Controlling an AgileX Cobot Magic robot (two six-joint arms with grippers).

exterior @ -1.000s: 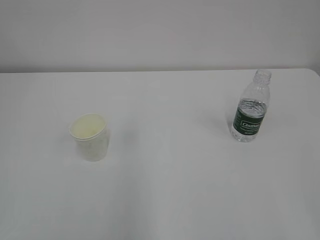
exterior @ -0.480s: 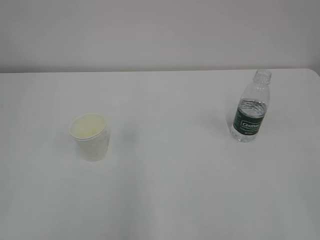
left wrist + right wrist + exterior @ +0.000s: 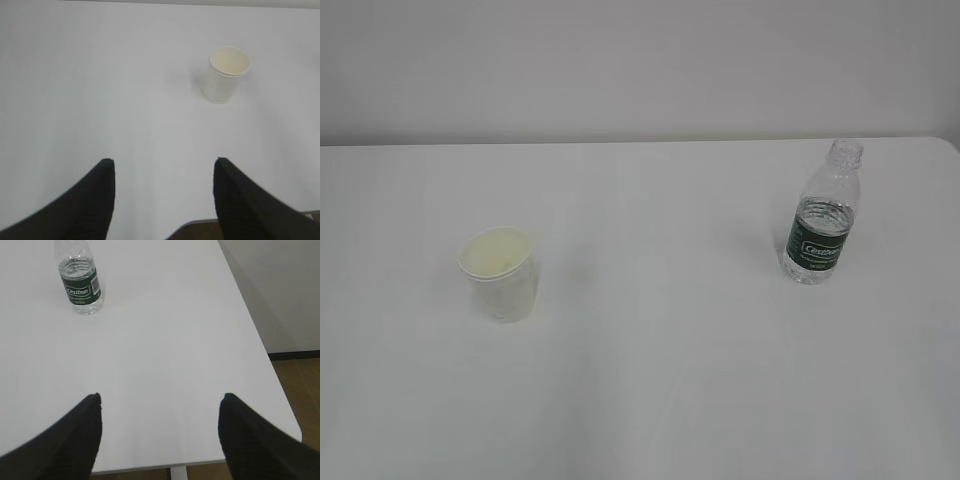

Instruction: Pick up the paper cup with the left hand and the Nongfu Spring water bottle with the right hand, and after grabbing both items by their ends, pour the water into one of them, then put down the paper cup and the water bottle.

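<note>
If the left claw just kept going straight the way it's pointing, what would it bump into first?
Probably just the bare white table. The left gripper, jaws open, points straight up its own view; the paper cup stands upright off to the right of that line. Depth is hard to judge.

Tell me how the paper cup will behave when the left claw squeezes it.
The paper cup looks thin-walled and open-topped, so it will probably flex or crumple under a hard squeeze. It seems empty, likely light and easy to tip. Its round wall may slip.

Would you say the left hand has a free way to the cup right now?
Probably yes: the left hand is open, and only bare table lies between it and the upright cup.
</note>
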